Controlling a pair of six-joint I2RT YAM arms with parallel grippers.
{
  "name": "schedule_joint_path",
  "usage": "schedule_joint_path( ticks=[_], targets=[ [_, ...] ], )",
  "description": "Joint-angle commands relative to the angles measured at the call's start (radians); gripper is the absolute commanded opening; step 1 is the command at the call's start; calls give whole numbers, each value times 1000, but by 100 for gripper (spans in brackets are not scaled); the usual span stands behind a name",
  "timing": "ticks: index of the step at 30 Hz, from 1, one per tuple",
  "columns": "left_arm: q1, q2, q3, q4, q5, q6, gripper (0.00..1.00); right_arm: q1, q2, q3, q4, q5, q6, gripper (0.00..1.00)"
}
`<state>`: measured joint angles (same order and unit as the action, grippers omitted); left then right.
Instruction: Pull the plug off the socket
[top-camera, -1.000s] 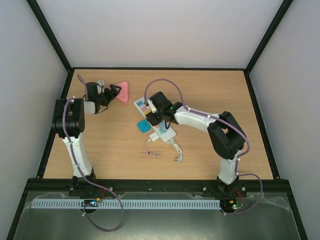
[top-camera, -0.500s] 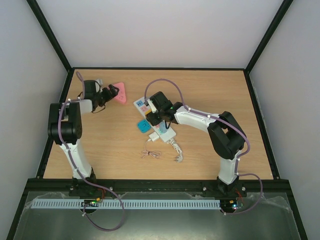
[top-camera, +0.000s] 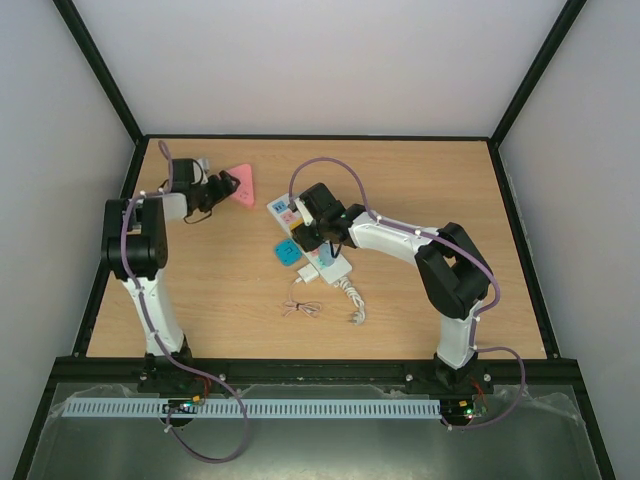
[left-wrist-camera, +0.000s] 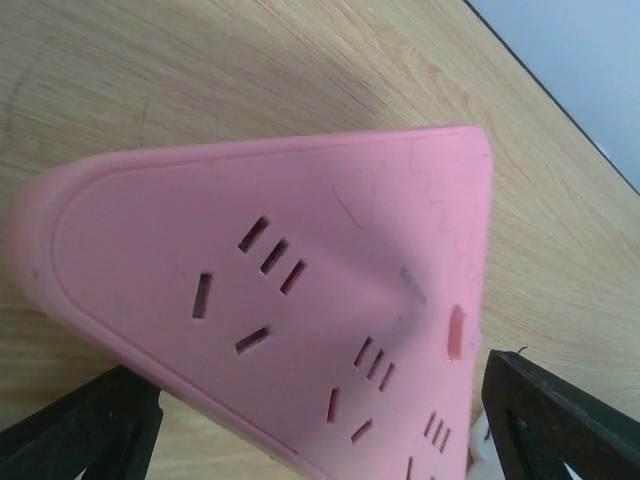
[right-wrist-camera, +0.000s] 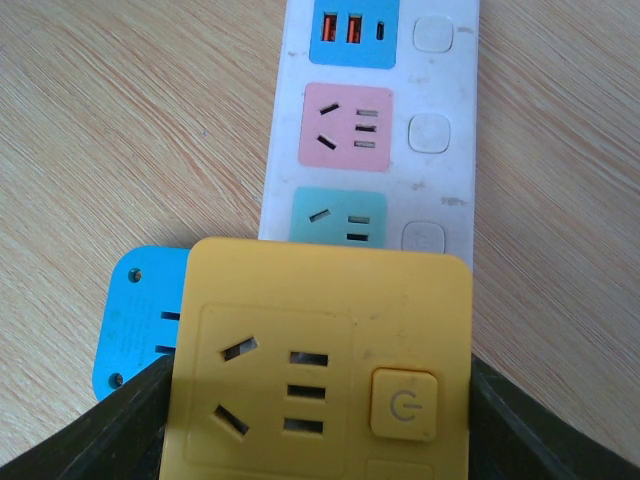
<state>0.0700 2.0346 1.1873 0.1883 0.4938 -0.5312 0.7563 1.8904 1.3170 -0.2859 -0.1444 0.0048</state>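
The socket, a long white power strip (top-camera: 332, 264) with blue, pink and teal patches, also shows in the right wrist view (right-wrist-camera: 440, 170). The plug (top-camera: 308, 274), a small white adapter, sits against the strip's near end. Its thin bundled cable (top-camera: 302, 308) lies in front of it. I cannot tell whether the plug is seated. My right gripper (top-camera: 305, 235) is shut on a yellow socket cube (right-wrist-camera: 320, 360) resting over the strip. My left gripper (top-camera: 215, 187) holds the pink triangle (left-wrist-camera: 300, 290), with a finger on each side.
A blue piece (right-wrist-camera: 135, 330) lies beside the strip on its left and also shows in the top view (top-camera: 285, 250). The strip's thick white curled cord (top-camera: 352, 297) trails toward the table's near side. The left gripper is close to the table's back left corner.
My left arm's elbow has swung while its gripper stays at the pink triangle, which has barely shifted. The right arm, strip and plug have not moved.
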Motion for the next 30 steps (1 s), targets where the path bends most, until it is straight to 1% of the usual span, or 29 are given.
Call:
schedule_joint_path(
  ticks=[1, 3, 5, 8, 16, 19, 23, 26, 28, 30],
  targets=[
    [-24, 57, 72, -5, 22, 25, 88, -23, 4, -27, -59, 54, -8, 2],
    [-36, 81, 103, -16, 9, 31, 88, -25, 6, -27, -59, 54, -10, 2],
    [-47, 98, 143, -55, -35, 48, 90, -26, 9, -27, -58, 54, -11, 2],
    [-60, 94, 168, -123, -135, 74, 99, -28, 9, -27, -59, 54, -10, 2],
    [-74, 25, 165, -255, -352, 160, 100, -30, 12, -24, -58, 51, -8, 2],
    [-79, 10, 171, -290, -387, 190, 100, -29, 12, -24, -58, 48, -9, 3],
    [-88, -3, 170, -321, -390, 224, 100, -30, 10, -22, -60, 46, -8, 4],
    [-90, -27, 157, -333, -372, 246, 100, -31, 3, -18, -62, 43, -9, 8],
    [-97, -65, 129, -320, -376, 271, 100, -30, -3, -18, -62, 37, -9, 13],
    [-101, -105, 109, -316, -377, 303, 100, -30, -4, -15, -63, 29, -12, 16]
  ],
)
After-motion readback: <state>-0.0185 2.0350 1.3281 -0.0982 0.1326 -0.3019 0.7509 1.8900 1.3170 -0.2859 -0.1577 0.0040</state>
